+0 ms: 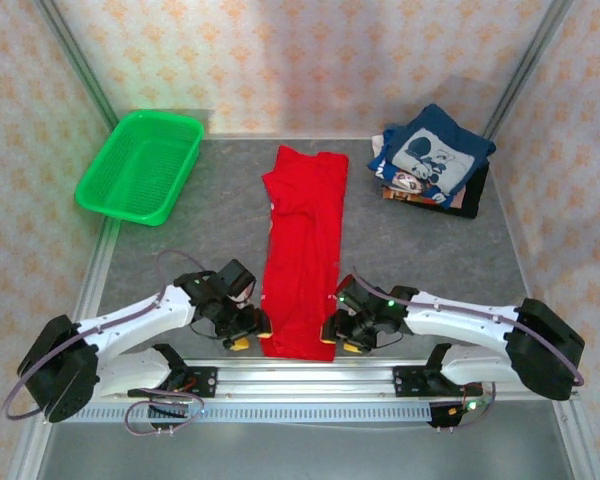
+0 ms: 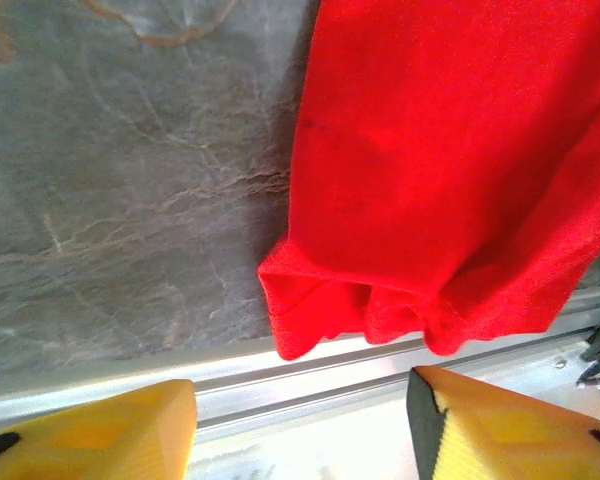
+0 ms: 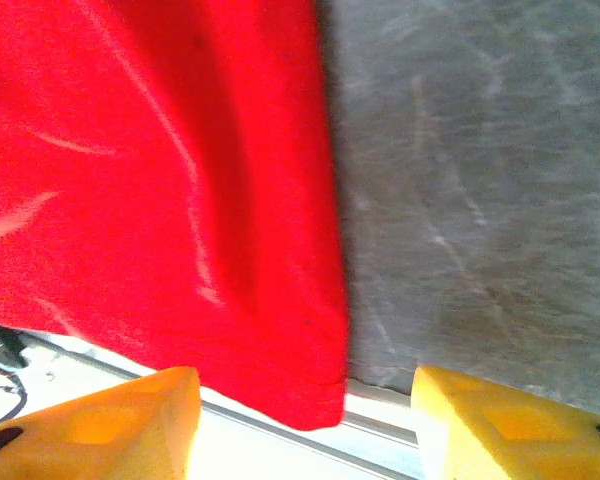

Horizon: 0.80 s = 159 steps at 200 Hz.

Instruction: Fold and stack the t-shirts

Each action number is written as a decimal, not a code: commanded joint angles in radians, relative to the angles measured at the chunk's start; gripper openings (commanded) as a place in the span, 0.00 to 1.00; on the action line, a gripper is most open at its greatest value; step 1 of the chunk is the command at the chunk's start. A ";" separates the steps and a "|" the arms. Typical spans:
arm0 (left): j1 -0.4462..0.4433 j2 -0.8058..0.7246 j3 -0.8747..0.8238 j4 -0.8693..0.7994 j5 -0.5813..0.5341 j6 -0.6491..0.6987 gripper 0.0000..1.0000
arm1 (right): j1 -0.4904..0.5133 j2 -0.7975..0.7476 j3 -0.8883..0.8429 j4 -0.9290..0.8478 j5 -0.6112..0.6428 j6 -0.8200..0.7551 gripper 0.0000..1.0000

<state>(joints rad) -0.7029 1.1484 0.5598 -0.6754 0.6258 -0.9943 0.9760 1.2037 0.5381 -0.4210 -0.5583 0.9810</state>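
red t-shirt (image 1: 302, 250), soft bright cloth, folded into a long narrow strip: lies flat on the grey marbled tabletop (image 1: 180, 250), its near hem flanked by the two grippers.
left gripper (image 2: 302, 405): yellow wedge-shaped fingers (image 2: 100, 435) apart, nothing between them. the hem's bunched left corner lies just ahead of the gap, lapping onto the silver metal rail (image 2: 230, 375).
right gripper (image 3: 305, 405): yellow fingers (image 3: 500, 425) apart, holding nothing. the hem's right corner hangs just ahead of the gap, over the same rail.
beyond the fingers, far right: stack of folded t-shirts (image 1: 450, 190), with a navy t-shirt (image 1: 435, 150) bearing a white print uppermost.
beyond the fingers, far left: green plastic mesh basket (image 1: 140, 165), well apart from the red strip.
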 commanded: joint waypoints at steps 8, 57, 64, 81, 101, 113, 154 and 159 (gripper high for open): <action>-0.023 0.031 -0.037 0.070 0.040 -0.021 0.57 | 0.009 0.041 0.003 0.069 -0.024 0.007 0.58; -0.030 0.099 -0.047 0.153 0.031 -0.037 0.53 | 0.019 0.120 0.026 0.104 -0.034 -0.008 0.56; -0.033 0.104 -0.044 0.171 0.029 -0.046 0.53 | 0.020 0.125 0.028 0.106 -0.034 -0.008 0.56; -0.045 0.131 -0.033 0.194 0.028 -0.051 0.51 | 0.021 0.136 0.026 0.111 -0.034 -0.010 0.56; -0.062 0.181 -0.033 0.252 0.034 -0.066 0.49 | 0.021 0.146 0.027 0.123 -0.032 -0.010 0.55; -0.068 0.211 -0.033 0.302 0.039 -0.088 0.46 | 0.021 0.153 0.034 0.126 -0.032 -0.013 0.53; -0.075 0.276 0.055 0.267 -0.008 -0.039 0.36 | 0.021 0.194 0.058 0.150 -0.039 -0.019 0.36; -0.075 0.283 0.059 0.267 -0.011 -0.038 0.33 | 0.020 0.200 0.059 0.154 -0.042 -0.020 0.31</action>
<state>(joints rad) -0.7532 1.3815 0.5831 -0.5392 0.6514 -1.0546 0.9874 1.3643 0.5724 -0.3313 -0.6071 0.9688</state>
